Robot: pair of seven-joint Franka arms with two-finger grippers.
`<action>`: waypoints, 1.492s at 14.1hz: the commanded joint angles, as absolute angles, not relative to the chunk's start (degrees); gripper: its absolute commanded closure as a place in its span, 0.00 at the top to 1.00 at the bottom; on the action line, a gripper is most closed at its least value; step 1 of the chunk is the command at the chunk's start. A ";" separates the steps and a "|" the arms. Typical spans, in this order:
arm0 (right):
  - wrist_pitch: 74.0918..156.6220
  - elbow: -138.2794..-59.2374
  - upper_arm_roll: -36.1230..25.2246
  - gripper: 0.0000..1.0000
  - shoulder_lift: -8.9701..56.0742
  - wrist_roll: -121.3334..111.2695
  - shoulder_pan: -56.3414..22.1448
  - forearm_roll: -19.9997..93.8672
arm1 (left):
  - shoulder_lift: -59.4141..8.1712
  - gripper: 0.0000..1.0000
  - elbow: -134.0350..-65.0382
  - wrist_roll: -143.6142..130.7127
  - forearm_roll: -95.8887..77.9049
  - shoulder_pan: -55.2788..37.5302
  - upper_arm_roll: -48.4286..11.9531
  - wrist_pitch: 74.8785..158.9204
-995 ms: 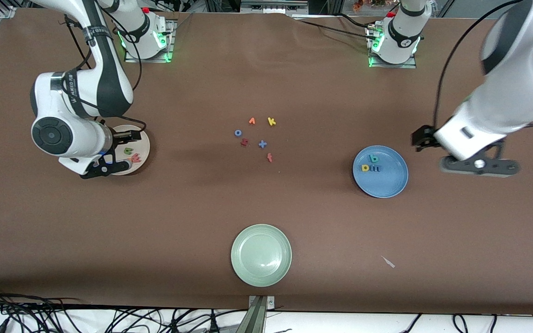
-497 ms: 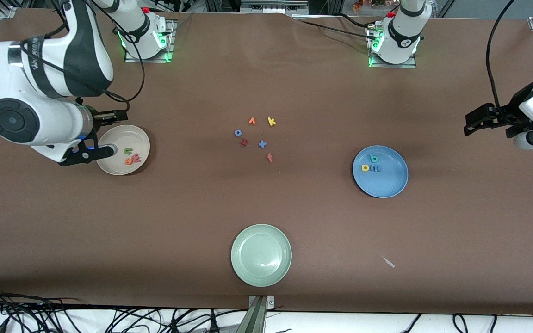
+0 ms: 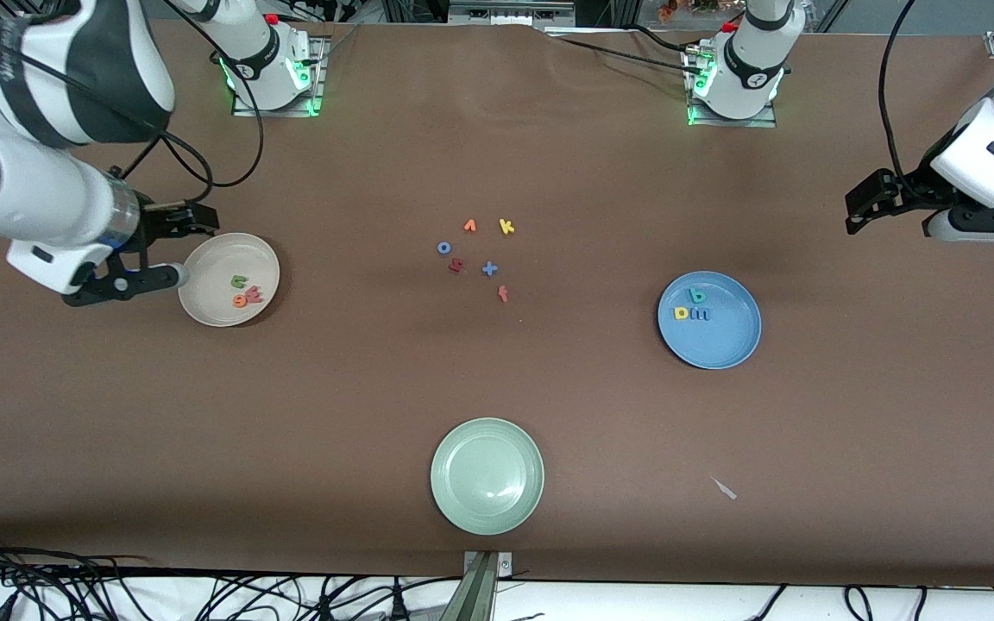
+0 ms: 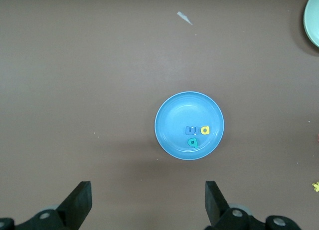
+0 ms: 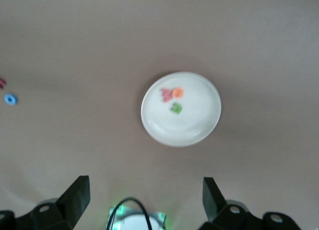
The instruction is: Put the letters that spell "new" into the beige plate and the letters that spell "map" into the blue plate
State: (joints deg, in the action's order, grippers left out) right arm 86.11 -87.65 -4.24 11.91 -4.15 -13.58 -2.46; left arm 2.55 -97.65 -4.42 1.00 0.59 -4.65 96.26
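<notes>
A robotics lab: 2 white arm bases point(image 3: 273, 60) bolted to a brown-covered table point(image 3: 497, 388), green status lights glowing, and tangled black cables point(image 3: 117, 595) along the frame's bottom edge.

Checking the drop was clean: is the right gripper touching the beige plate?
Apart. In the right wrist view the right gripper hangs open above the beige plate, bare table showing between both fingers and the rim.
</notes>
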 commanded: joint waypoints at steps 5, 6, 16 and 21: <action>93.43 -94.83 1.76 1.00 1.94 -3.34 -4.75 -3.25 | 3.34 1.00 -97.12 -6.24 0.70 -3.69 -2.73 93.69; 92.99 -94.75 1.76 1.00 1.76 -3.43 -3.70 -2.64 | 3.34 1.00 -97.12 -6.15 0.70 -3.60 -2.64 93.60; 86.13 -92.81 1.14 1.00 0.79 -3.25 -1.93 -1.05 | 3.43 1.00 -96.86 -5.54 0.70 -2.90 -3.16 91.85; 85.70 -92.81 1.41 1.00 0.70 -3.25 -1.41 -0.97 | 3.34 1.00 -96.33 -5.54 0.70 -2.90 -3.25 91.58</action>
